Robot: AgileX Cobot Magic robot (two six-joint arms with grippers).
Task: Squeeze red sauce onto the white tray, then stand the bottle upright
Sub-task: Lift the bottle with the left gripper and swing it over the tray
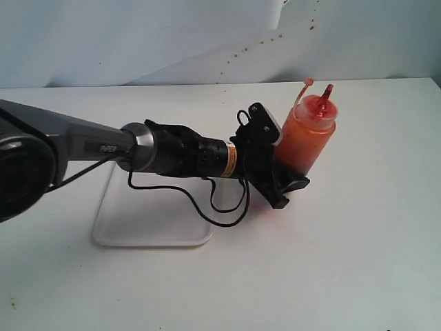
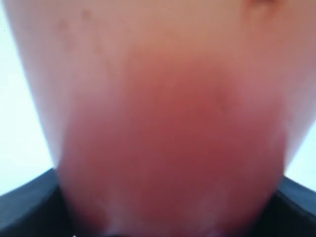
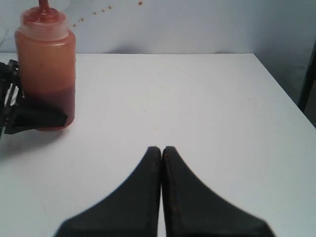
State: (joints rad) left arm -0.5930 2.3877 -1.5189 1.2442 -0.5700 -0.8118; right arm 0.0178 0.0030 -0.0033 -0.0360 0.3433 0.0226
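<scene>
Closest to me is the thick dark left arm (image 1: 41,155), which reaches from the left edge across the middle of the white worktop (image 1: 358,248). A thin black cable (image 1: 224,214) hangs in a loop beneath its wrist.

At the end of the arm, the left tool (image 1: 282,157) is closed around the lower part of the bottle (image 1: 308,138), with one dark finger (image 1: 293,186) crossing in front of it near the base. The bottle leans to the right, and from the right wrist view its base looks to be sitting on the worktop. Its red nozzle (image 1: 326,91) points up, and the small cap (image 1: 308,82) stands out beside it on its tether. The red sauce (image 3: 49,103) lies darker and deeper in the bottom of the bottle. From the left wrist, the bottle (image 2: 163,123) fills most of the view as an orange-red blur.

The white tray (image 1: 148,224) lies flat under the arm, to the left of the bottle. The bottle stands off it, near its right end.

The right tool (image 3: 161,150) hangs over bare worktop well apart from the bottle (image 3: 47,69), its two black fingers pressed together on nothing.

Small red specks (image 1: 242,54) dot the pale backdrop (image 1: 103,41) behind.
</scene>
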